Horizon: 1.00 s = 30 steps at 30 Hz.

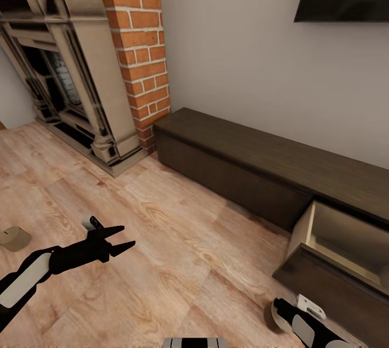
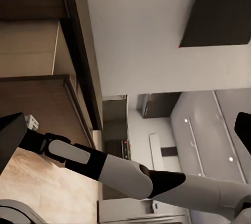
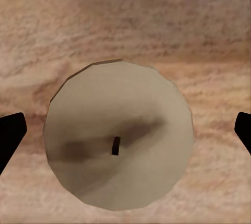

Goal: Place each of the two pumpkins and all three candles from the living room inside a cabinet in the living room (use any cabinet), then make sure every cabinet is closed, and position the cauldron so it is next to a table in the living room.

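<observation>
Right gripper [image 3: 125, 130], fingers spread, directly above a candle [image 3: 117, 140] on the wood floor [image 1: 178, 240] (cabinet [image 1: 346, 251] drawer open at 4 o'clock); left gripper [image 1: 125, 239] parted, second candle [image 1: 13, 238] at 8 o'clock

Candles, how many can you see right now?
2. One candle lies on the floor at the head view's left edge, beyond the left arm. Another stands on the floor directly under the right gripper's open jaws. Others may be hidden.
</observation>
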### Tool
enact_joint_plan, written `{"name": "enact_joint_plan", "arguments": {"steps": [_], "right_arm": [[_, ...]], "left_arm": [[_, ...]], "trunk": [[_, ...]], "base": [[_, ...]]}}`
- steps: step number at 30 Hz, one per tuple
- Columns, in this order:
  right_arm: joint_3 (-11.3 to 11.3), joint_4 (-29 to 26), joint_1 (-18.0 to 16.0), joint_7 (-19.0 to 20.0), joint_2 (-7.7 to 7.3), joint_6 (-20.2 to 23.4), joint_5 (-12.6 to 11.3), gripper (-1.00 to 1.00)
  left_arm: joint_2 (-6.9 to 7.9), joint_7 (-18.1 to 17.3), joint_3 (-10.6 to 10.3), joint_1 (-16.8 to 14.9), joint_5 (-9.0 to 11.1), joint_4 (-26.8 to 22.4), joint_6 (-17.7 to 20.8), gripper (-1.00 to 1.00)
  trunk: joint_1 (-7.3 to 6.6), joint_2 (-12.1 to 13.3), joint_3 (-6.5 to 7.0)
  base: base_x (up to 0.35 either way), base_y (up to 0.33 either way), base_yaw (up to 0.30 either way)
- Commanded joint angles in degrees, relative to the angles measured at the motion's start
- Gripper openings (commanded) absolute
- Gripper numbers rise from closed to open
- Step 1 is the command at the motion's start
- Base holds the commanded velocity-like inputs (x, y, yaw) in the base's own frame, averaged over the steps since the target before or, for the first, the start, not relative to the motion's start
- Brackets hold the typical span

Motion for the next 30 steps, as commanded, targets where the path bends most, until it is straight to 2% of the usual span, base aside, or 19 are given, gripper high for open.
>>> {"name": "enact_joint_plan", "arguments": {"steps": [1,3,7,11,15,21,30], "right_arm": [[-0.4,0.0,0.0,-0.1,0.03,0.0,0.0,1.00],[-0.4,0.0,0.0,-0.1,0.09,0.0,0.0,1.00],[-0.3,-0.1,0.0,-0.1,0.12,0.0,0.0,1.00],[-0.3,-0.1,0.0,-0.1,0.32,0.0,0.0,1.00],[-0.3,-0.1,0.0,0.0,0.45,-0.3,0.0,1.00],[-0.3,-0.3,0.0,0.5,0.41,-0.5,0.0,1.00],[-0.3,-0.3,0.0,0.5,0.39,-0.6,0.0,1.00]], "left_arm": [[0.05,-0.1,-0.2,-0.1,0.3,0.0,0.2,1.00],[0.00,-0.2,-0.2,-0.1,0.3,0.0,0.2,1.00],[0.00,-0.5,-0.2,-0.1,0.4,0.0,0.2,1.00],[0.08,-4.9,-0.2,0.0,0.2,0.0,0.2,1.00],[0.43,-6.7,-0.3,0.0,-0.5,0.1,0.2,1.00],[0.50,-7.2,-0.4,0.0,-1.9,0.1,0.2,1.00],[0.51,-7.3,-0.4,0.0,-2.1,0.1,0.2,1.00]], "trunk": [[0.01,0.0,-0.27],[0.06,-0.1,-0.71],[0.06,-0.1,-0.71],[0.06,-0.1,-0.71],[0.06,-0.1,-0.71],[0.06,-0.1,-0.71],[0.06,-0.1,-0.71]], "base": [[0.000,0.000,0.000],[0.000,0.000,0.000],[0.000,0.000,0.000],[0.000,0.000,0.000],[0.000,0.000,0.000],[0.000,0.000,0.000],[0.000,0.000,0.000]]}}
